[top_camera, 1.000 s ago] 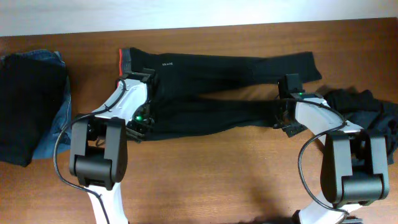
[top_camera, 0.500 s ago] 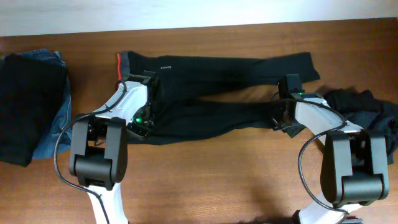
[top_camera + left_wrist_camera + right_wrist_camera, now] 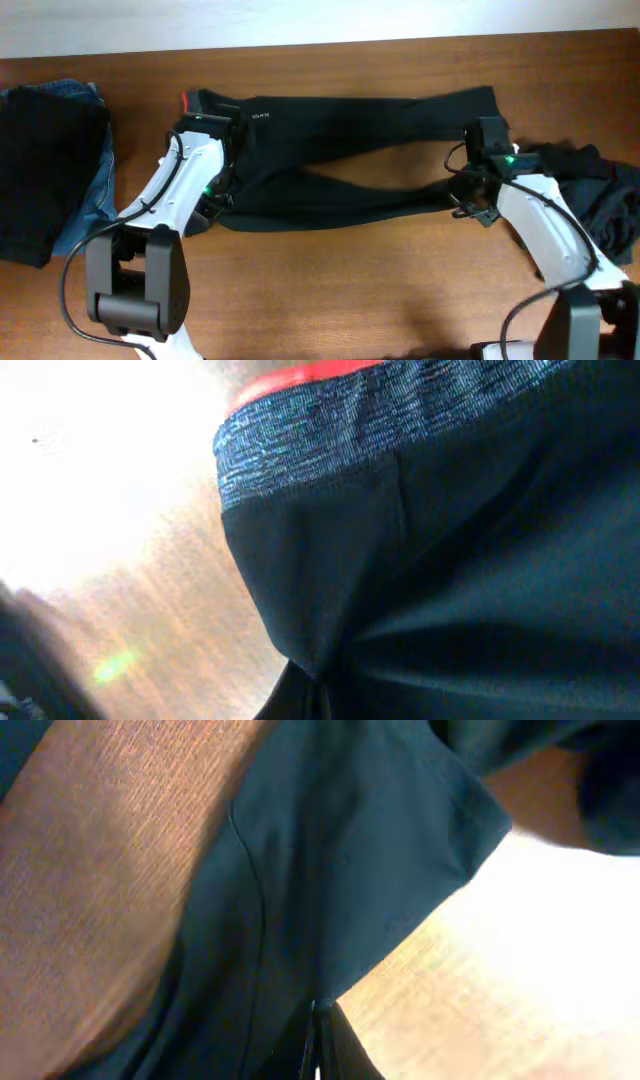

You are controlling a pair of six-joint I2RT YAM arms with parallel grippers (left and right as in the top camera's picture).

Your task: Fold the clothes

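Long black trousers (image 3: 340, 125) lie spread across the table, with the grey, red-edged waistband (image 3: 195, 100) at the left and the leg ends at the right. My left gripper (image 3: 218, 198) is shut on black fabric at the near edge just below the waistband. In the left wrist view the cloth gathers into the gripper (image 3: 322, 700) under the waistband (image 3: 400, 420). My right gripper (image 3: 466, 200) is shut on the end of the near leg. In the right wrist view the hem (image 3: 400, 840) hangs from the gripper (image 3: 318, 1050) above the wood.
A stack of black and blue denim garments (image 3: 45, 170) lies at the left end of the table. A crumpled dark garment (image 3: 600, 185) sits at the right, beside the right arm. Bare wooden table (image 3: 350, 290) lies in front of the trousers.
The left gripper has closed on the trousers. Both arms have risen, lifting the near edge of the trousers.
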